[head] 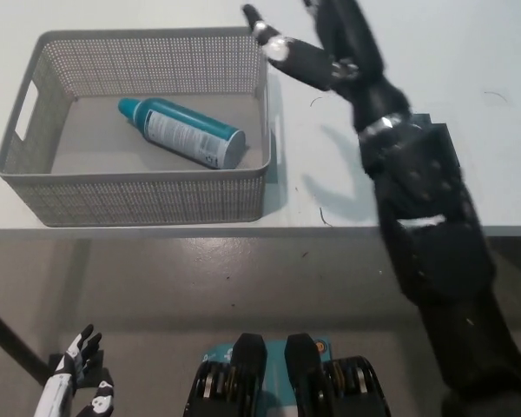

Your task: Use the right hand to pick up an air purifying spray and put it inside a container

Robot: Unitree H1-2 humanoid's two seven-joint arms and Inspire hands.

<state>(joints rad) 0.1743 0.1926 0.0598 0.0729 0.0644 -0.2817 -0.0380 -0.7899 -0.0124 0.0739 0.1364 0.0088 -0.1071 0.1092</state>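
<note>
White table (156,17), spray (181,132) lying in basket (139,195) — right hand (326,48) apart, empty

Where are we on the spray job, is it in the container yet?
Done: the spray can lies on its side inside the grey basket. In hand: nothing; the right hand is open above the table, right of the basket. The left hand rests low, off the table. Nothing visibly left.

Teal spray can (182,132) — flat in basket (148,201)
</note>
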